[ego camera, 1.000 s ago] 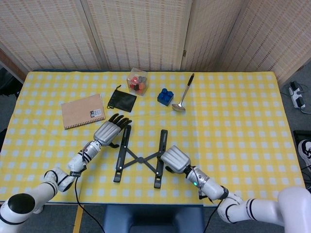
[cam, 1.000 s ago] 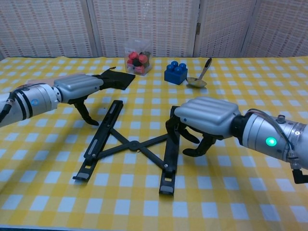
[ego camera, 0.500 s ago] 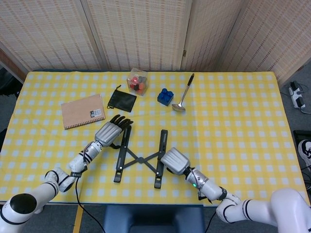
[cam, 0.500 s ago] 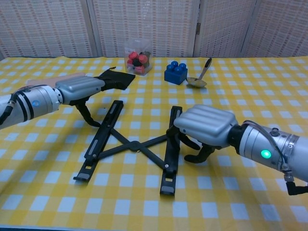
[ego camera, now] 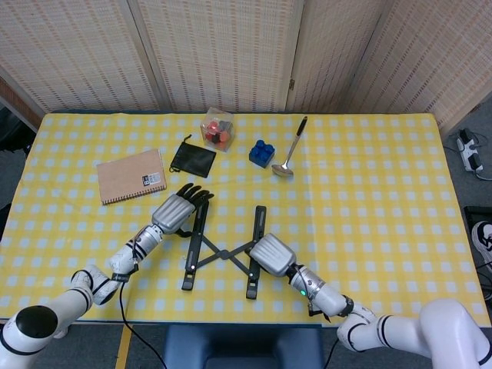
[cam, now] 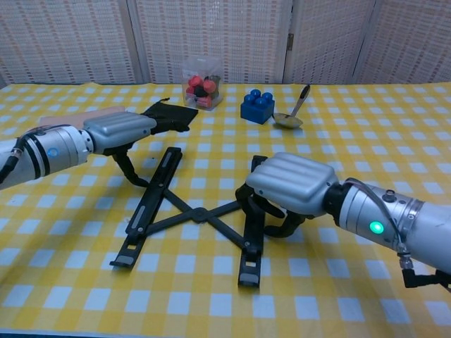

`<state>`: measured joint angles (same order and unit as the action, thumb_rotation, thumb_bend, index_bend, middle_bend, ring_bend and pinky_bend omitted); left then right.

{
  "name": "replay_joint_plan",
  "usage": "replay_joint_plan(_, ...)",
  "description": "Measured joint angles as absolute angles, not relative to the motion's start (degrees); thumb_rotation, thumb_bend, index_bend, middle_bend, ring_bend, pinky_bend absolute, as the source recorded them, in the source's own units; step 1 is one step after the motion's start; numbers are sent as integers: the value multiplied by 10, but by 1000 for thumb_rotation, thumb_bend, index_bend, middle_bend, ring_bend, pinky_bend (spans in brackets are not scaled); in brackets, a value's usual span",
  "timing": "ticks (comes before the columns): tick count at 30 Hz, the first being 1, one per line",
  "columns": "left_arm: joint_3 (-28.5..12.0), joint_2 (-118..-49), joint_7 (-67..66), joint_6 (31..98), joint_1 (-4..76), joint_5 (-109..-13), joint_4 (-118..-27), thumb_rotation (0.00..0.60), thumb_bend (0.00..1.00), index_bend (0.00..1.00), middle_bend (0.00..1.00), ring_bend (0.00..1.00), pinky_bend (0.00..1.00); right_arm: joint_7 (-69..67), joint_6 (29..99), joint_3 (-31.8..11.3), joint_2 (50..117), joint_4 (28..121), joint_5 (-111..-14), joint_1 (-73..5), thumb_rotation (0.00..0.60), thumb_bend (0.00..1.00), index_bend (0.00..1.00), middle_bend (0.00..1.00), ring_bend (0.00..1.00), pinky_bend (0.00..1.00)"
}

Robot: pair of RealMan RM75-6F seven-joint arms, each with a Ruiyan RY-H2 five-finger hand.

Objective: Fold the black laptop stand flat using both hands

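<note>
The black laptop stand (ego camera: 223, 250) lies on the yellow checked cloth, its two rails joined by crossed struts (cam: 197, 214). My left hand (ego camera: 177, 208) lies over the upper end of the left rail (cam: 156, 189). Its fingers stretch out flat towards the black pouch and its thumb hangs down on the rail's outer side. It grips nothing. My right hand (ego camera: 270, 254) sits on the middle of the right rail (cam: 251, 243). In the chest view this right hand (cam: 289, 184) has its fingers curled down over the rail and its thumb on the rail's outer side.
Behind the stand lie a black pouch (ego camera: 192, 159), a brown notebook (ego camera: 131, 176), a clear box of red and black pieces (ego camera: 217, 128), a blue brick (ego camera: 261, 153) and a metal spoon (ego camera: 289, 151). The table's front edge runs just below the stand.
My right hand has come down and slightly left over the right rail, and the two rails stand about as far apart as before. My left hand has edged slightly right over the left rail.
</note>
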<state>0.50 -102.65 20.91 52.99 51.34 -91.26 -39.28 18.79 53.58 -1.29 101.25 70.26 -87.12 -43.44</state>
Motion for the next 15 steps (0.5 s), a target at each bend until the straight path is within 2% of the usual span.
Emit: replay_joint_plan(15, 8, -1019, 210, 529, 514, -913, -414, 600, 150, 58, 113, 0, 0, 195, 549, -24, 1043, 682, -879, -440, 600, 340, 548, 793, 871, 714)
